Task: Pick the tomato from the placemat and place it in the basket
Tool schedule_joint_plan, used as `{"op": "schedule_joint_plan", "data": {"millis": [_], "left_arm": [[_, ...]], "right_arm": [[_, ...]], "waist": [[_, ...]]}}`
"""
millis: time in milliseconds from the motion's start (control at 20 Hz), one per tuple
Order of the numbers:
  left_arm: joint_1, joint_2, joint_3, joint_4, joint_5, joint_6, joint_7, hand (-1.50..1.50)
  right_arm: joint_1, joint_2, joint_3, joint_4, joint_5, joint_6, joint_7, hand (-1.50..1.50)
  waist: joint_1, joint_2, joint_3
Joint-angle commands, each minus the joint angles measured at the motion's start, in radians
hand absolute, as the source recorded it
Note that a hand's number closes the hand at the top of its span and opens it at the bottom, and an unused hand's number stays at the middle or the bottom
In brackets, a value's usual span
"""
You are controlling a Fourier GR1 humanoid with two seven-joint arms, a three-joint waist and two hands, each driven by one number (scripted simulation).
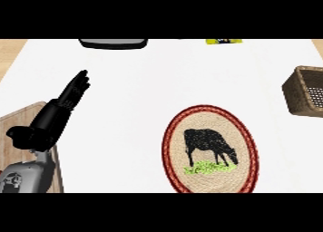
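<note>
We see 1 black left hand (pixel 56 115) at the view's left, its fingers straight and released, holding nothing. The oval woven placemat with a red rim and a black cow (pixel 221 121) lies on the white counter (pixel 144 90). The brown wicker basket (pixel 299 93) sits at the right edge, well apart. We cannot tell where the tomato is.
</note>
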Motion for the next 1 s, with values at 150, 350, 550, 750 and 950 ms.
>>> {"op": "schedule_joint_plan", "data": {"millis": [150, 350, 550, 750, 950], "left_arm": [[-0.023, 0.001, 0.013, 0.013, 0.001, 0.004, 0.000, 0.00], [-0.001, 0.011, 0.017, -0.009, 0.020, -0.021, 0.010, 0.00], [-0.020, 0.026, 0.034, 0.016, 0.010, -0.018, -0.005, 0.00], [0.005, 0.004, 0.014, 0.043, -0.012, -0.007, -0.041, 0.00], [-0.007, 0.008, 0.015, 0.009, -0.005, -0.009, 0.002, 0.00]], "right_arm": [[-0.170, -0.064, 0.093, 0.363, 0.090, 0.010, -0.144, 1.50], [-0.216, -0.027, 0.170, 0.530, 0.164, 0.004, -0.256, 1.50], [-0.275, -0.043, 0.170, 0.728, 0.176, 0.081, -0.410, 1.50], [-0.323, -0.002, 0.212, 0.863, 0.262, 0.048, -0.533, 1.50], [-0.356, 0.007, 0.197, 1.017, 0.329, 0.000, -0.687, 1.50]], "waist": [[-0.009, 0.000, 0.002], [-0.008, -0.001, 0.002], [-0.012, -0.001, 0.002], [-0.012, -0.001, 0.002], [-0.009, 0.000, 0.003]]}}
